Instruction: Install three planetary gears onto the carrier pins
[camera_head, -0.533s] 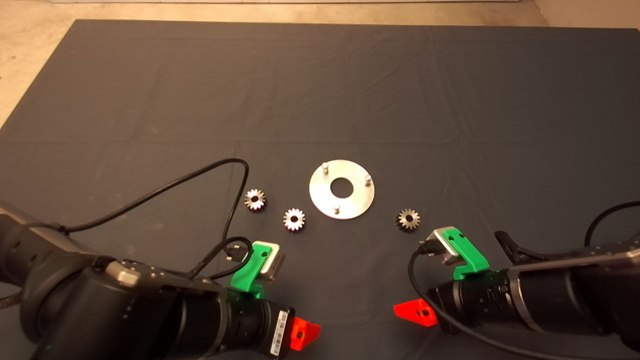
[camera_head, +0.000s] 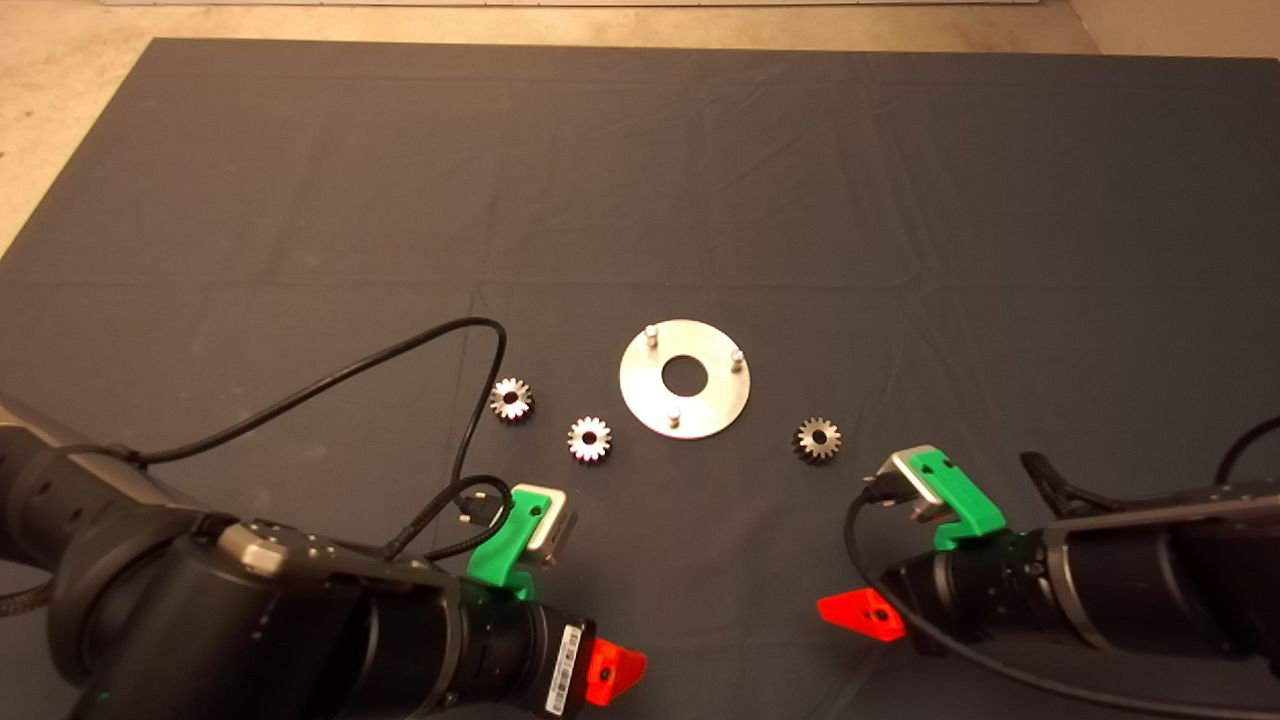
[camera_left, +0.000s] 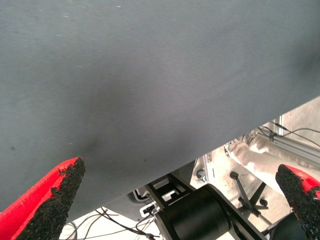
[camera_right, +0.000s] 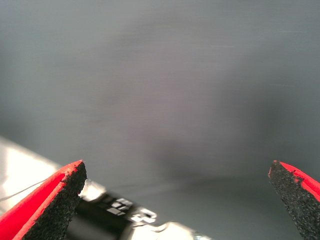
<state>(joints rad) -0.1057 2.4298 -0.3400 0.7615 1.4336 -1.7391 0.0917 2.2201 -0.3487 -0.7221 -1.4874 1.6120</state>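
Note:
The flat silver disc (camera_head: 685, 378) lies at mid-mat with three carrier pins (camera_head: 651, 333) standing bare in a triangle. Three planetary gears lie flat on the mat: two to the disc's left (camera_head: 511, 399) (camera_head: 589, 439), one to its right (camera_head: 817, 439). My left gripper (camera_head: 612, 672) is at the lower left edge, below the left gears; its fingers (camera_left: 55, 192) are wide apart over bare mat. My right gripper (camera_head: 862, 614) is at the lower right, below the right gear; its fingers (camera_right: 55, 195) are wide apart and empty. No gear shows in either wrist view.
A black cable (camera_head: 330, 385) loops from the left arm across the mat near the leftmost gear. The dark mat (camera_head: 640, 180) stretches wide beyond the disc. The mat's near edge and floor gear (camera_left: 200, 215) show in the left wrist view.
My right arm has moved to the right. The left arm has barely moved. Gears and disc have not moved.

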